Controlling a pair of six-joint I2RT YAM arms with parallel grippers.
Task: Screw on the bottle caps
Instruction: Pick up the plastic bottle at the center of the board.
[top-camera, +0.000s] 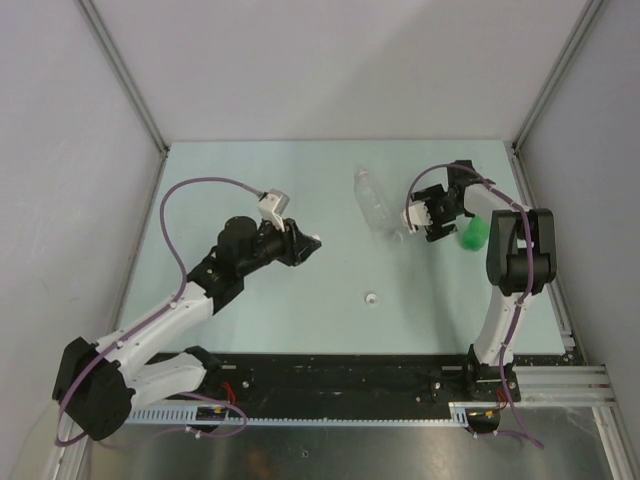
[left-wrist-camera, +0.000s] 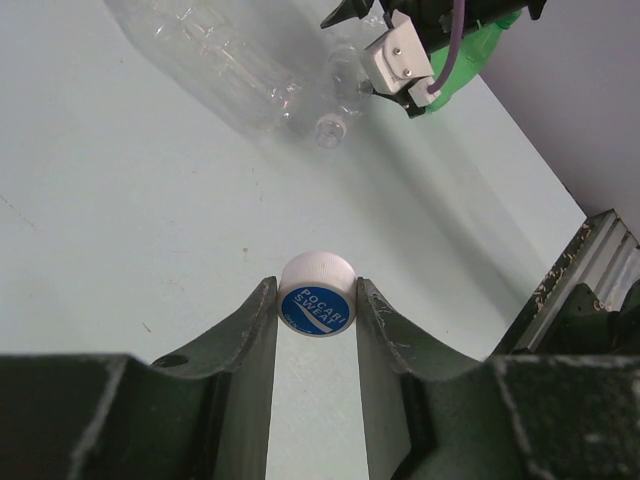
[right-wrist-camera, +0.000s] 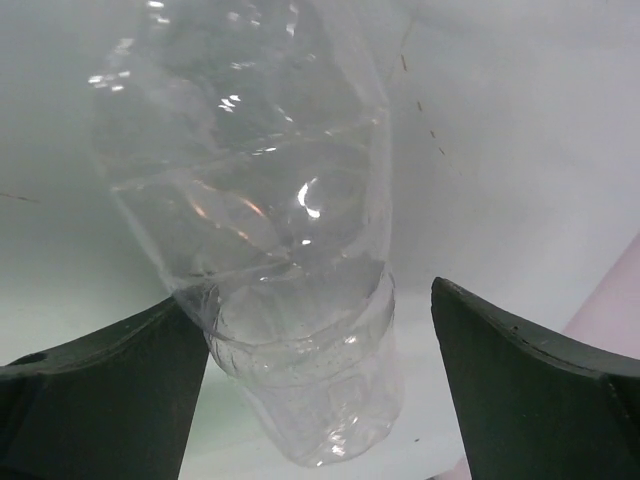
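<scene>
My left gripper (top-camera: 308, 243) (left-wrist-camera: 317, 288) is shut on a white bottle cap (left-wrist-camera: 316, 300) with a blue label and holds it left of centre. A clear ribbed bottle (top-camera: 375, 200) (left-wrist-camera: 225, 60) lies on its side, its open neck (left-wrist-camera: 328, 130) pointing toward the right arm. My right gripper (top-camera: 414, 222) (right-wrist-camera: 315, 300) is open, its jaws on either side of that bottle's neck end (right-wrist-camera: 300, 340). A second white cap (top-camera: 371, 297) lies on the table. A green bottle (top-camera: 473, 233) (left-wrist-camera: 478, 52) lies under the right arm. The other clear bottle and the green cap are out of view.
The pale green table (top-camera: 250, 310) has grey walls on three sides. A metal rail (top-camera: 560, 380) runs along the near edge, also seen in the left wrist view (left-wrist-camera: 585, 270).
</scene>
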